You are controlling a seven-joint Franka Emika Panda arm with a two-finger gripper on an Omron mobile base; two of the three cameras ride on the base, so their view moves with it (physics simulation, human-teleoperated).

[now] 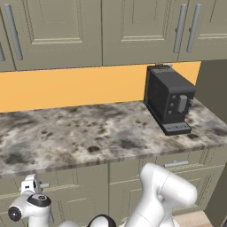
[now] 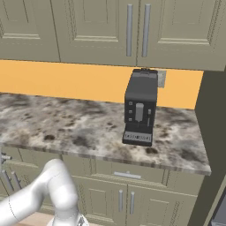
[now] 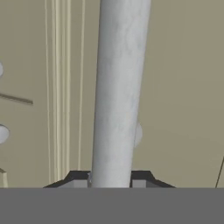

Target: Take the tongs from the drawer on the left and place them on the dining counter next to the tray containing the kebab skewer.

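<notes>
Drawer (image 3: 183, 87) handle (image 3: 118, 87) (a silver bar) clamped between the closed jaws, sage-grey front behind.

Jaws clamp the drawer's (image 3: 183, 87) bar handle (image 3: 119, 87).

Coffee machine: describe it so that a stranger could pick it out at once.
Find the long mottled granite counter below the sage-grey wall cabinets and the orange backsplash. Near the counter's right end, close to the wall, stands the coffee machine. It is a boxy black appliance with a small grey panel on its front, dark against the pale stone and cabinets.
</notes>
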